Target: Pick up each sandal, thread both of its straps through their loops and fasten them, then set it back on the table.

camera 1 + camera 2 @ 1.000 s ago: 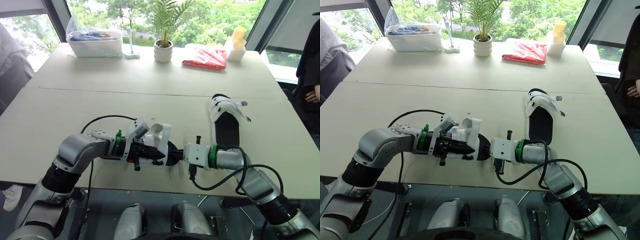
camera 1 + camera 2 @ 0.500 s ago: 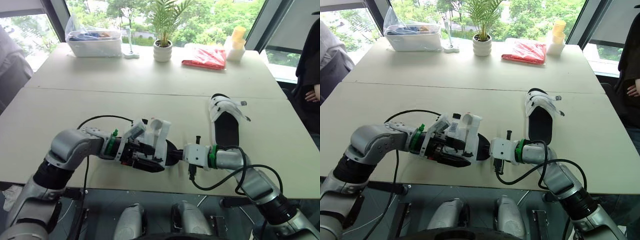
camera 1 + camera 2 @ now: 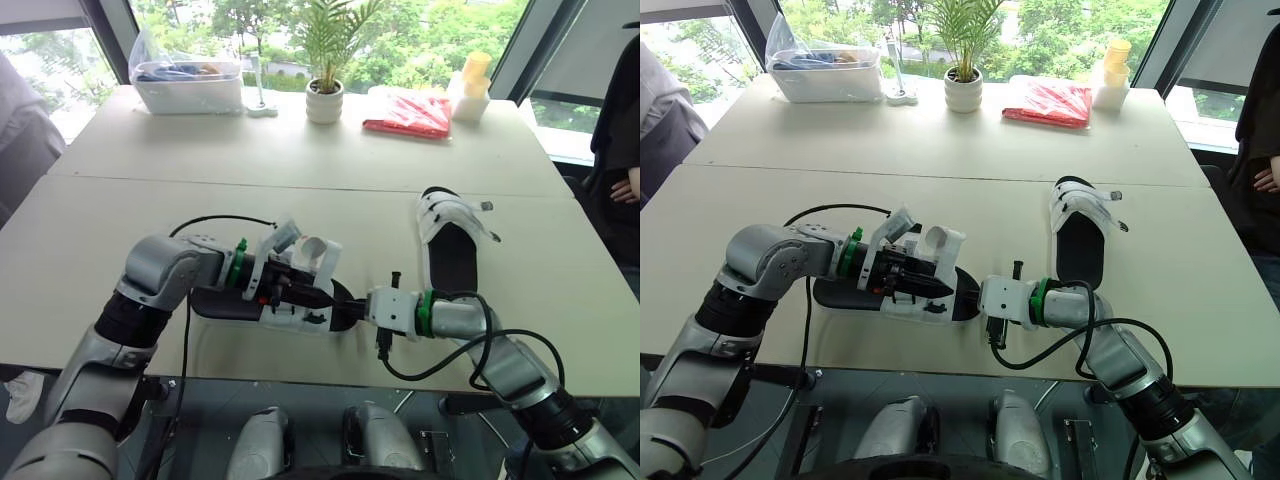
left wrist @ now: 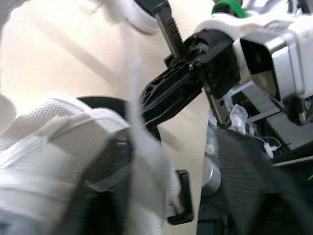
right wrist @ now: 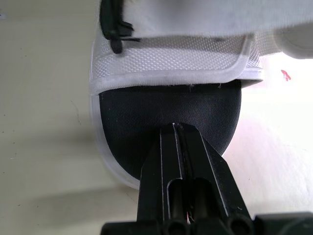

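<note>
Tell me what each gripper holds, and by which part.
Left gripper is still closing, half open, at the near sandal's white strap. Right gripper, shut, presses its black footbed; holds nothing.

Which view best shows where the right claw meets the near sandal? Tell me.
Right wrist view: the right claw, fingers together, lies over the near sandal's black footbed. The eye views show it at that sandal's end, contact unclear. The left wrist view shows the claw side-on.

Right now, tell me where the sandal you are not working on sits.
In the left eye view the free sandal lies flat on the table, on the robot's right, beyond the right tool and apart from the other sandal.
</note>
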